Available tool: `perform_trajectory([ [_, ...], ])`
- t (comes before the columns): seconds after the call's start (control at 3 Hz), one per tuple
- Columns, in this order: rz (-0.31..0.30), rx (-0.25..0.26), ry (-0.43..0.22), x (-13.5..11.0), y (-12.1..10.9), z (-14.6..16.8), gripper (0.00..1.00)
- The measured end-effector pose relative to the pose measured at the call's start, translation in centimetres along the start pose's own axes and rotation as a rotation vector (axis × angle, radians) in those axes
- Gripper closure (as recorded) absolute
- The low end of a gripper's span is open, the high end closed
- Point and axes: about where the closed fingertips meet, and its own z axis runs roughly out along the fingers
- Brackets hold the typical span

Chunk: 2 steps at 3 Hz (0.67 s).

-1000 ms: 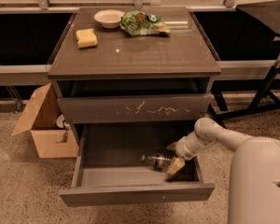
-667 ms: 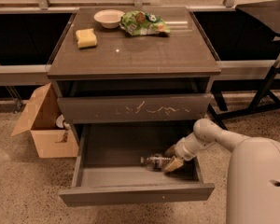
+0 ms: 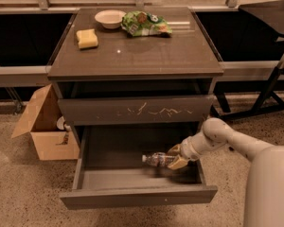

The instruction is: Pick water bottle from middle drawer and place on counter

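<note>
Low, claw (image 3: 176, 157) clasping water bottle (image 3: 155, 159), middle drawer (image 3: 137, 197)

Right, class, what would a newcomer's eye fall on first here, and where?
The pale arm's gripper reaches into the open wide grey middle drawer, right at a small clear plastic water bottle lying on its side. Above, a crinkled green snack bag sits at the back of the glossy grey-brown counter.
</note>
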Motion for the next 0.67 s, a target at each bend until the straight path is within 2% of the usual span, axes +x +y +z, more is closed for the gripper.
perform_trajectory([
  [0.33, -0.071, 0.007, -0.068, -2.9, 0.9, -4.0, 1.00],
  [0.67, -0.159, 0.047, -0.063, -7.4, 1.5, -10.6, 1.00],
])
